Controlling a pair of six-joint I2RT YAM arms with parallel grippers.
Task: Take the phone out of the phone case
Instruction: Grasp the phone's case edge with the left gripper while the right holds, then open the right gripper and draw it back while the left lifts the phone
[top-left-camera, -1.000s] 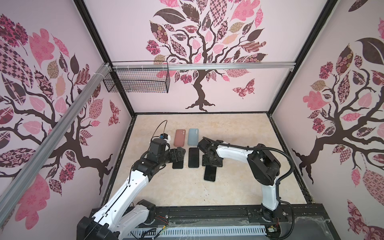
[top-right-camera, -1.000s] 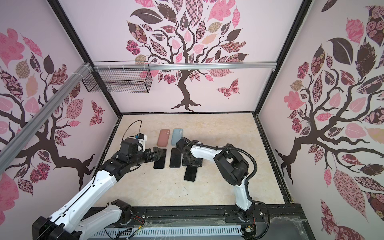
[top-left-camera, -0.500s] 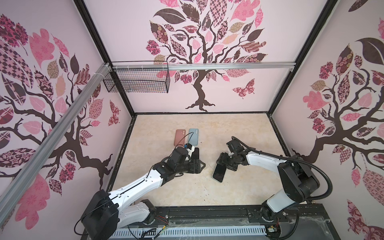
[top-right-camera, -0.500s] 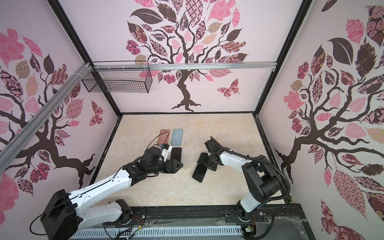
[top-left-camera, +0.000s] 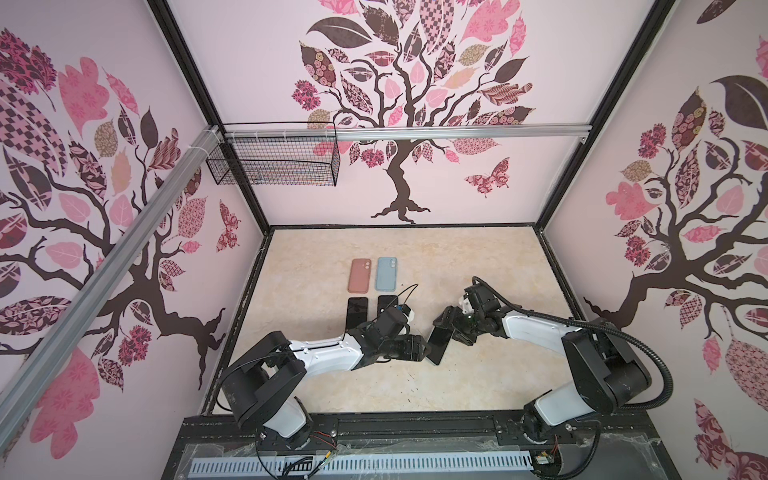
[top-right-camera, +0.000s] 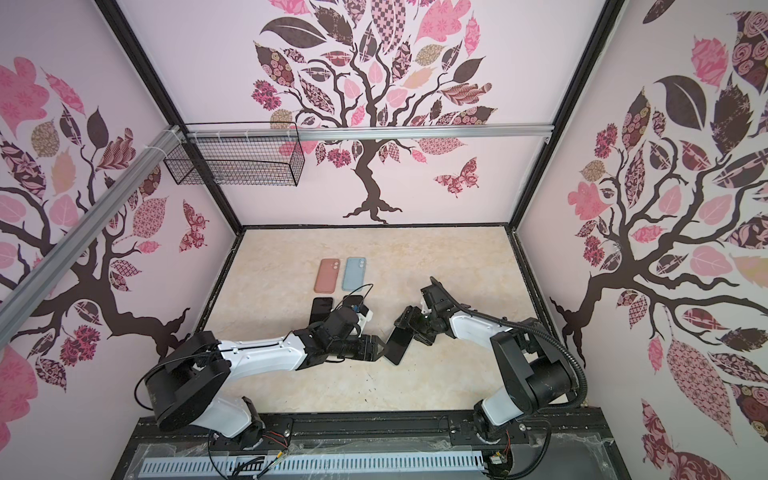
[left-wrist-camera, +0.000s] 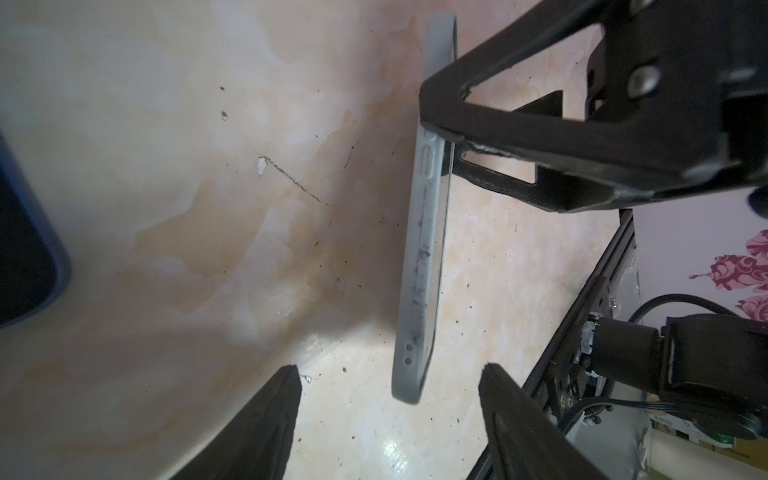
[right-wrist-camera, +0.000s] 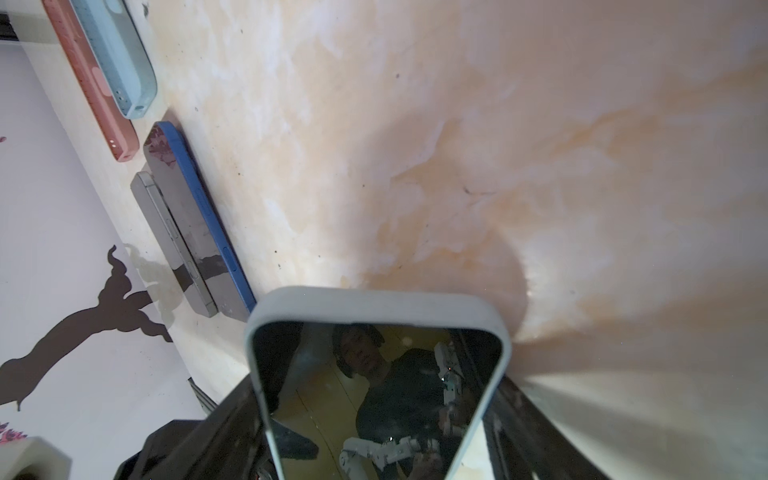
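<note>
Right gripper (left-wrist-camera: 442, 137) clamped on upper end of phone (right-wrist-camera: 374, 395) in grey case (left-wrist-camera: 419, 249), raised off worktop (top-left-camera: 478, 257). Left gripper (left-wrist-camera: 388, 369) apart, straddling free end, not touching; likely to pull case off.

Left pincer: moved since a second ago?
Yes. In a top view the left pincer has swung right and nearer the front rail, away from the orange case, to the cased phone held by the right pincer.

Pink walls (top-left-camera: 478, 187) with tree decals (top-left-camera: 400, 183), beige marbled floor (top-left-camera: 478, 257), wire basket (top-left-camera: 274, 164) on rail (top-left-camera: 457, 132)
</note>
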